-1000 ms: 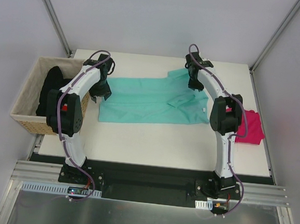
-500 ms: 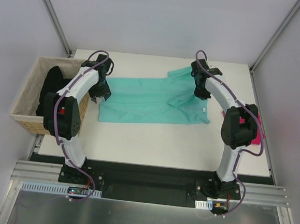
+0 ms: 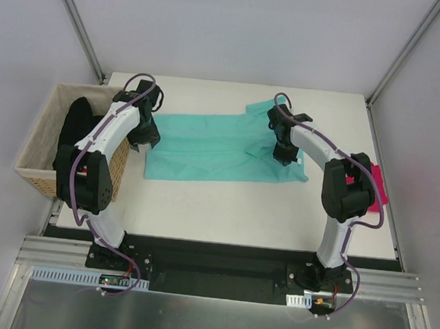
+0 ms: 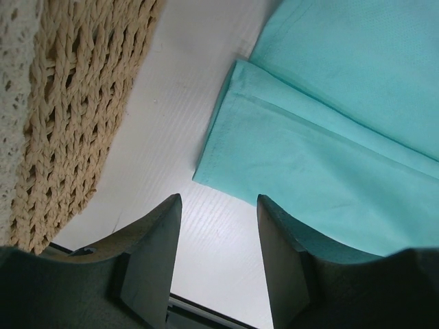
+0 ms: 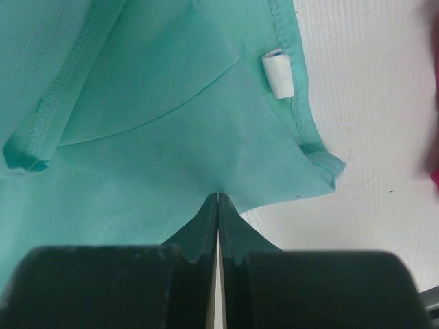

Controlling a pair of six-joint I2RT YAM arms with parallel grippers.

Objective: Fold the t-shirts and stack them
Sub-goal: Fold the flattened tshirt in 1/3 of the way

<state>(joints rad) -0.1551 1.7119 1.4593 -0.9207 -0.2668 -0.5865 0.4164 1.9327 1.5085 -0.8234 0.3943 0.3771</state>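
In the top view, I am working the teal t-shirt (image 3: 214,145), which is lying spread across the middle of the counter (image 3: 224,210). The pink t-shirt (image 3: 378,194) is lying near the right edge, partly behind the right arm. The right gripper (image 3: 283,153) is sitting at the teal shirt's right end, and the left gripper (image 3: 142,137) at its left edge beside the basket (image 3: 33,161). In the left wrist view, the left gripper is standing partly open over bare counter just beside the shirt's corner, holding nothing. I judge it should advance onto that corner and close before any lift. In the right wrist view, the right gripper is fully closed, hovering over the cloth's edge below the white label (image 5: 278,74). For a clean fold, both ends should rise level.
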